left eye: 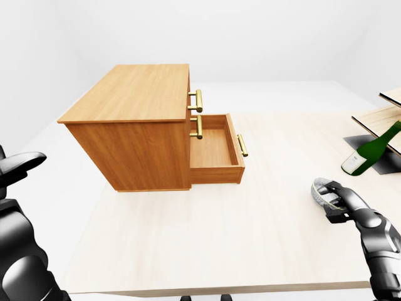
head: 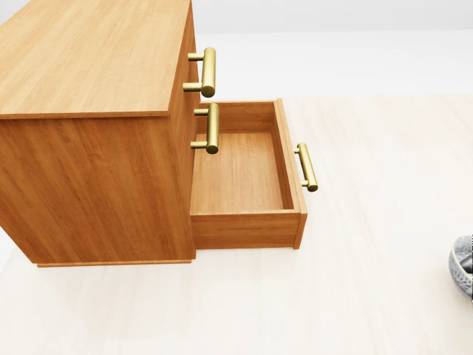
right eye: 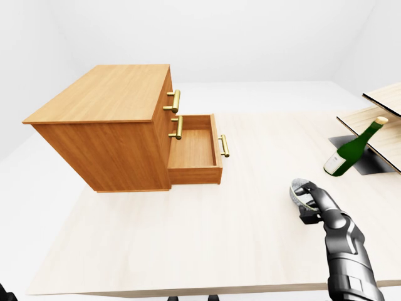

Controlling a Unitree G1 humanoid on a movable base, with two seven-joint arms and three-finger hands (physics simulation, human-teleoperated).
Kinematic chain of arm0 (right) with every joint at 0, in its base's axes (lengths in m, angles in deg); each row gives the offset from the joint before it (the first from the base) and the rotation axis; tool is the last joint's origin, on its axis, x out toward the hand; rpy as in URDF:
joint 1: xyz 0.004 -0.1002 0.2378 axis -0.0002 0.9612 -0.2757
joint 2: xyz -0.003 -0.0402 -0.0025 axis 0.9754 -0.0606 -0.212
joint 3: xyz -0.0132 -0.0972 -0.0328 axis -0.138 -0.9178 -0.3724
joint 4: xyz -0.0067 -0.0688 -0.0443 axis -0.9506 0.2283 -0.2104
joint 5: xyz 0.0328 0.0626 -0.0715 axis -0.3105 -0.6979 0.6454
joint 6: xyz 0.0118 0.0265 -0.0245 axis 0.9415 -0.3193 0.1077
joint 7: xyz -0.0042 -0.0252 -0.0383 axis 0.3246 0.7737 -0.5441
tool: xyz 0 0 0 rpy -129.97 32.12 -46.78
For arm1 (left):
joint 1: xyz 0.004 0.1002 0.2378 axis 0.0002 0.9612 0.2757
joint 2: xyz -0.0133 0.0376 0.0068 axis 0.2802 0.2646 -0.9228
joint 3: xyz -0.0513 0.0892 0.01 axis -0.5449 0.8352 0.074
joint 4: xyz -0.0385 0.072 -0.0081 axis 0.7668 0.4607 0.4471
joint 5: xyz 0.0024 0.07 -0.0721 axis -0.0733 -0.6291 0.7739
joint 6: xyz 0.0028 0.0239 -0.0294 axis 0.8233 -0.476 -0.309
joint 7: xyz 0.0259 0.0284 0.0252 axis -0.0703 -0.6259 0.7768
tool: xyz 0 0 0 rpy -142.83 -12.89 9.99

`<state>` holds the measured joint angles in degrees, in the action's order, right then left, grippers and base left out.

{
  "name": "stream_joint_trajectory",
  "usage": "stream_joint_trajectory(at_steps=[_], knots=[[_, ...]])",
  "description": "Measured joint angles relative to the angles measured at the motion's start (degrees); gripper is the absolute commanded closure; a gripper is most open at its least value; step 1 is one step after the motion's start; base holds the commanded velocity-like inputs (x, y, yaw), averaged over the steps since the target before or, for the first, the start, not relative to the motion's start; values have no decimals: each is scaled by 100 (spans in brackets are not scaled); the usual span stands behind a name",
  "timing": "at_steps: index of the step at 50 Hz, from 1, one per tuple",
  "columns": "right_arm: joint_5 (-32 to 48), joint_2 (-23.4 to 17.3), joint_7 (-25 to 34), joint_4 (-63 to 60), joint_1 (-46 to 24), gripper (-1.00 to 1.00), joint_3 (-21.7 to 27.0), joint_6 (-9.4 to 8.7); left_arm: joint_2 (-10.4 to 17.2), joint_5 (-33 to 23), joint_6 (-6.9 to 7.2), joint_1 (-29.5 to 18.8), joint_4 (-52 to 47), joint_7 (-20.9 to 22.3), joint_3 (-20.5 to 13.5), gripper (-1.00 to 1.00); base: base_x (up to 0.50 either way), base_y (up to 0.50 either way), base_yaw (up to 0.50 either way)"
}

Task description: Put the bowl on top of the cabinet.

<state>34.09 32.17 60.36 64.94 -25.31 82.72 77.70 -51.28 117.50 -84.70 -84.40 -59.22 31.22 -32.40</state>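
Note:
The bowl (left eye: 321, 190), grey with a patterned rim, is at the right of the table and looks tilted; only a slice of the bowl (head: 463, 265) shows at the head view's right edge. My right hand (left eye: 335, 202) has its black fingers curled over the bowl's rim and into it. The wooden cabinet (left eye: 131, 94) stands at upper left with a bare flat top. Its bottom drawer (left eye: 213, 153) is pulled out and has nothing in it. My left hand (left eye: 22, 164) hangs at the left edge, far from everything, holding nothing.
A green bottle (left eye: 369, 152) leans on a dark mat beneath a wooden shelf (left eye: 385, 116) at the far right. Brass handles (left eye: 198, 100) stick out from the cabinet's drawer fronts. The table's near edge (left eye: 219, 290) runs along the bottom.

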Motion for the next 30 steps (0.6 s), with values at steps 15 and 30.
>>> stream_joint_trajectory(at_steps=[15,30], knots=[[293,190,907,-1471,108,100,89,-1,-24,-34,0,6,-13,15,23,-100,0,0,0],[1040,426,2033,-3077,-245,100,-64,-1,-29,-28,0,14,-35,11,21,-100,0,0,0]])
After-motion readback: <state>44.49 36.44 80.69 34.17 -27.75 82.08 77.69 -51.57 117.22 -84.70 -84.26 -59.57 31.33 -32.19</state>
